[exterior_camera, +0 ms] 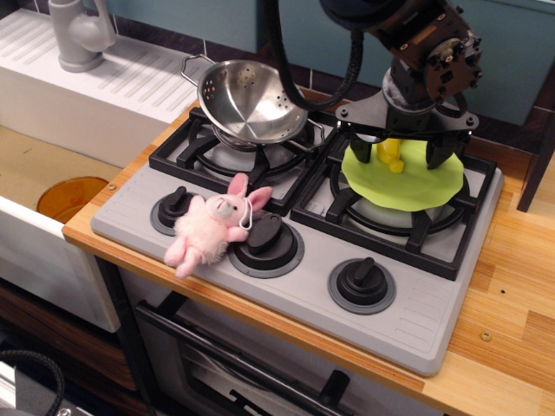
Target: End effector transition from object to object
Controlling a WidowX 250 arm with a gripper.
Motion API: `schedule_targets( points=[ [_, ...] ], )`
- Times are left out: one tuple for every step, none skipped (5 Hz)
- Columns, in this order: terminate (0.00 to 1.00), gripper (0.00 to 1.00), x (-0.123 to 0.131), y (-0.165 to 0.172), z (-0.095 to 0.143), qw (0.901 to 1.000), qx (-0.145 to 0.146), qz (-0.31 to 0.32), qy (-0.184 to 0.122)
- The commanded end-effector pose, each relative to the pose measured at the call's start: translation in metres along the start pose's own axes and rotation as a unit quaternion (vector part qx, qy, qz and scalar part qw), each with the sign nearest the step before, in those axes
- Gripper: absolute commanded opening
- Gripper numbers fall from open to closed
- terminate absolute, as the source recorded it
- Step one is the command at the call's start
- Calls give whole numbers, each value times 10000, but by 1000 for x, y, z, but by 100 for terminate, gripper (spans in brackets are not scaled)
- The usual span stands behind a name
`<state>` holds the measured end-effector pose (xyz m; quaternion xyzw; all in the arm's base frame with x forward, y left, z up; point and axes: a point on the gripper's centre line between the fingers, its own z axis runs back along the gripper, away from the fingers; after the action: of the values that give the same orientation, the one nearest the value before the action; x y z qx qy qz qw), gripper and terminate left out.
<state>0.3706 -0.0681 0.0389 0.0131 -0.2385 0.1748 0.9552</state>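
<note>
No readable text, label, brand, number or sign is showing anywhere in this view. The grey stove top (286, 286), its black knobs (362, 282) and the wooden counter (512, 338) are carrying no legible marking, and any print on the robot's wrist is appearing too small to make out.

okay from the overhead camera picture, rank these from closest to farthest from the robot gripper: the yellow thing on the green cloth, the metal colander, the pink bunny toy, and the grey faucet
Measured from the black two-pronged gripper over the right burner:
1. Small yellow object on the lime-green cloth, between the prongs.
2. Shiny steel colander, on the rear-left burner.
3. Fluffy pink plush bunny, front left, lying over the stove knobs.
4. Grey toy faucet, far left at the sink.
</note>
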Motion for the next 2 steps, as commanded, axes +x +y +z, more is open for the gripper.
schedule_targets(
  points=[
    [0, 100, 0, 0, 0, 10000, 0, 0, 0],
    [0, 100, 23, 0, 44, 9983, 447, -111, 369]
  ],
)
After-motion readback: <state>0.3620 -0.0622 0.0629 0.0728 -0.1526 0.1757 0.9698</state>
